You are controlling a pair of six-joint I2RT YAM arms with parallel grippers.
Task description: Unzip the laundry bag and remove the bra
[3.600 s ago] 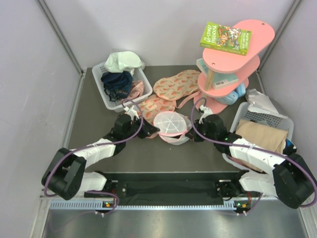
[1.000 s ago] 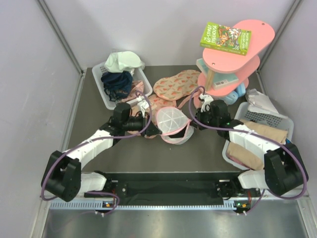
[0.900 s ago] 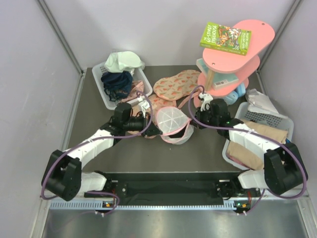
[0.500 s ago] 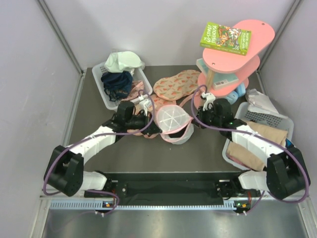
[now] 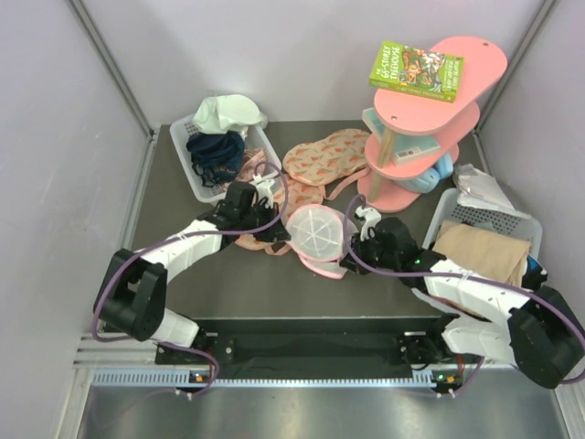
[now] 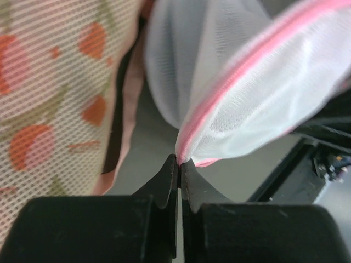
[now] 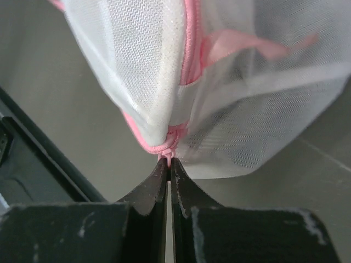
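Overhead, the laundry bag is being held above the worktop, the left gripper just to its left and the right gripper just to its right. Seen from the left wrist, the left gripper is clenching the pink zip trim at its fingertips, with white mesh ballooning up and rightward and fruit-print fabric lying to its left. From the right wrist, the right gripper is pinching a pink tab on the laundry bag, with mesh spreading directly above the closed fingers.
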